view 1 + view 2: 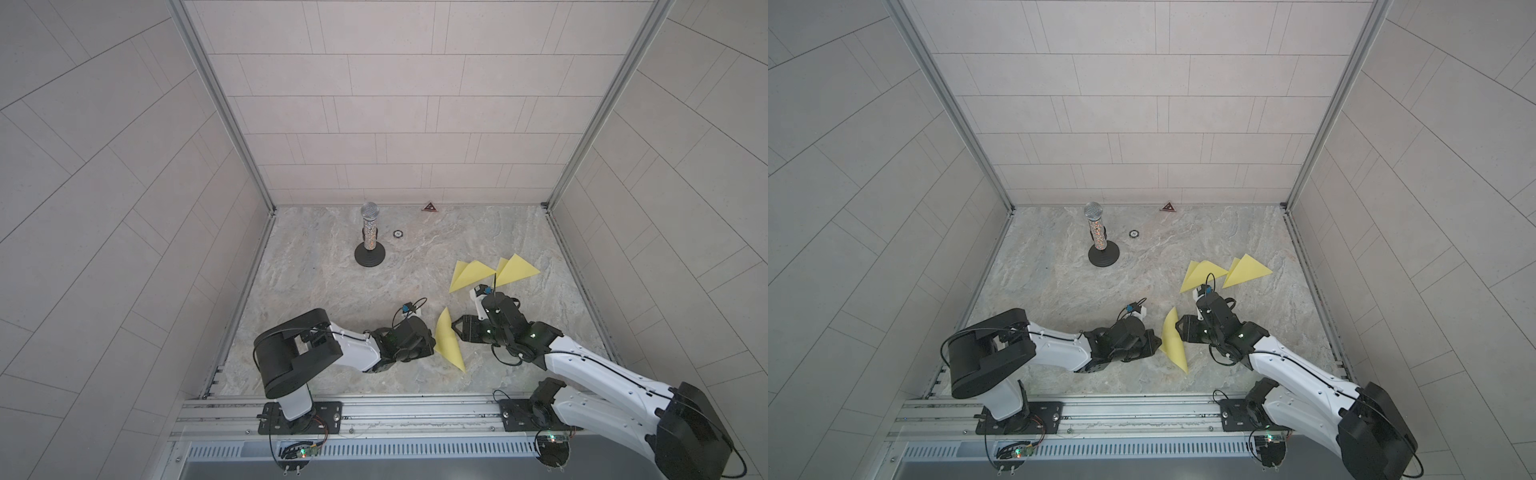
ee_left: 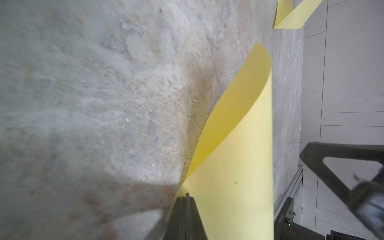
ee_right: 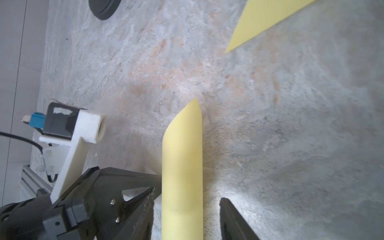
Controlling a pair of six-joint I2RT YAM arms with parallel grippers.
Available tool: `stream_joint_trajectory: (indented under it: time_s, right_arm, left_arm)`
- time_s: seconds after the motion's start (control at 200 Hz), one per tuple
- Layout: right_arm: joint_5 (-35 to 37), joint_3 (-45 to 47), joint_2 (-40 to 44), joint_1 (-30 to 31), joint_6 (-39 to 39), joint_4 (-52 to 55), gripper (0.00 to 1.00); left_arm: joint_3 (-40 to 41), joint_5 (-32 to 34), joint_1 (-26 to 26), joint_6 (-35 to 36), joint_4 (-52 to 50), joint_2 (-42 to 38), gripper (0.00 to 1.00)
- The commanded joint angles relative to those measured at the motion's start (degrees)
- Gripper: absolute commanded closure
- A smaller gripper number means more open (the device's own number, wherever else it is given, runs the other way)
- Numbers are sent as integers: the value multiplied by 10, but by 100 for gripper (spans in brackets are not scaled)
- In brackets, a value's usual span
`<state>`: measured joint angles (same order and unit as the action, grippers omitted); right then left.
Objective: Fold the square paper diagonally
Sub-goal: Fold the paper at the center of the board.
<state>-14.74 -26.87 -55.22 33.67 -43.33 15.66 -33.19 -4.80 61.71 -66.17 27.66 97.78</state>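
Pale tiled walls (image 1: 395, 104) box in a marbled desk (image 1: 332, 291); left claw (image 2: 187, 198) pinches the curled yellow paper (image 1: 449, 340), right claw (image 3: 188, 196) spread.

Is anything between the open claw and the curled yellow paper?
Nothing visible. The right gripper has its open jaws right at the yellow paper, which the left gripper pinches. The folded papers lie farther back.

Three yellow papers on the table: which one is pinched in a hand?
The near paper, bent over in a loose curl and pinched by the shut left hand. The two far papers lie flat as folded triangles, no hand on them.
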Motion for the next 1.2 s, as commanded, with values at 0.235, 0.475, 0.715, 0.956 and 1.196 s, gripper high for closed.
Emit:
stream_joint_trajectory:
  time_s: [0.235,0.475,0.715,0.956,1.196]
  right_arm:
    - [-99,-10,-59,-32,76,15,36]
    - [-149,-20,-111,-40,78,-27,35]
    - [-188,-8,-159,-48,65,-98,35]
    - [-216,9,-205,-70,55,-154,33]
    - [-253,27,-241,-84,43,-213,39]
  left_arm:
    - [2,26,14,16,-131,20,100]
    - [0,29,17,17,-143,22,100]
    - [-2,29,19,17,-146,23,100]
    - [-1,29,21,17,-147,23,100]
    - [0,33,21,17,-150,22,100]
